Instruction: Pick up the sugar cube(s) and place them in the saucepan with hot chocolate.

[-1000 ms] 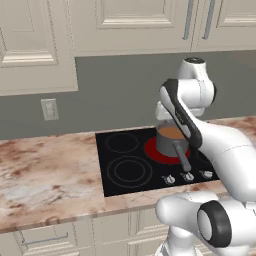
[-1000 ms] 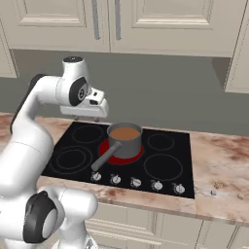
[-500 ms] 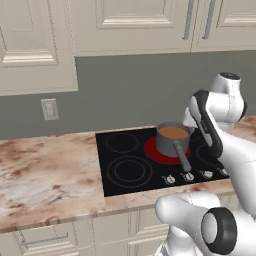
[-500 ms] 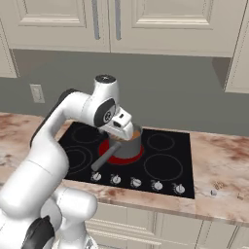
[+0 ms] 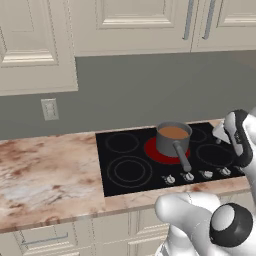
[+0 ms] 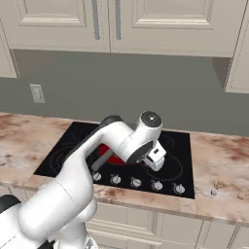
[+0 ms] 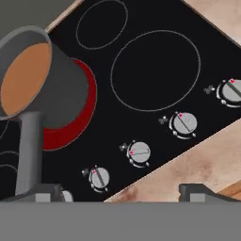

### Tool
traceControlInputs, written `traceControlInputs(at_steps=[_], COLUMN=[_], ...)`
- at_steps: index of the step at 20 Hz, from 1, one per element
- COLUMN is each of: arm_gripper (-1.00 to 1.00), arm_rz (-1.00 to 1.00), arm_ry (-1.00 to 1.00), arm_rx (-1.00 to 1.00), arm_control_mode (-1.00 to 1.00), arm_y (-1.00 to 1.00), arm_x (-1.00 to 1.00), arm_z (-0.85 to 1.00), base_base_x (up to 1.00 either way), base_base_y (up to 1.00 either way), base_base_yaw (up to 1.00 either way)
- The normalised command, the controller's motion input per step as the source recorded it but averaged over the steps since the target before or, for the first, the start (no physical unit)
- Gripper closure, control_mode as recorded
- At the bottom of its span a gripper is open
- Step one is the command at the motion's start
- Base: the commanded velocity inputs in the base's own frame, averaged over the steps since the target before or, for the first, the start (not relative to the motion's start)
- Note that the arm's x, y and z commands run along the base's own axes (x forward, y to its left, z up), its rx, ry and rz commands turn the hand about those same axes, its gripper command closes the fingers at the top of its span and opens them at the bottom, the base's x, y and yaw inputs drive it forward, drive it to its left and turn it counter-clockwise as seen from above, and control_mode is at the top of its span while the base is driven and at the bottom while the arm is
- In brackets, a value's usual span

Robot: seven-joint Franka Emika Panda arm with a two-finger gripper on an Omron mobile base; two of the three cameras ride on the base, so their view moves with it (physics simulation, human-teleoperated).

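Tool wide open and empty above the front right part of the stove.

The saucepan [image 5: 172,139] stands upright on a glowing red burner [image 5: 157,151] in the middle of the black stove [image 5: 120,150], with the handle [image 5: 182,156] pointing to the front knobs [image 7: 139,154]. The hot chocolate [image 7: 24,77] fills it almost to the rim. In the hand view the two fingertips [image 7: 47,194] stand far apart at the bottom, with nothing between them, over the front edge of the stove and the worktop [image 7: 207,160]. The tool [image 6: 154,158] hangs to the right of the saucepan, apart from it. A small pale thing [image 6: 213,192] lies on the worktop right of the stove; it may be a sugar cube, but it is too small to tell.
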Motion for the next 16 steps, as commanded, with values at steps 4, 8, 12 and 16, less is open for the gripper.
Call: traceControlInputs(at_steps=[4, 8, 12, 16], arm_gripper=[-1.00, -1.00, -1.00, -1.00], arm_rz=[-0.16, -0.09, -0.02, 0.00], arm_ry=[-0.14, -0.09, -0.12, -0.11], arm_rx=[0.15, 0.10, 0.02, -0.03], arm_control_mode=[-1.00, -1.00, -1.00, -1.00], arm_y=[-0.94, -0.79, -0.62, -0.10], arm_x=[-0.26, -0.33, -0.47, -0.24], arm_z=[-0.74, -0.56, -0.13, 0.32], base_base_x=[0.00, 0.00, 0.00, 0.00], base_base_y=[0.00, 0.00, 0.00, 0.00], base_base_yaw=[0.00, 0.00, 0.00, 0.00])
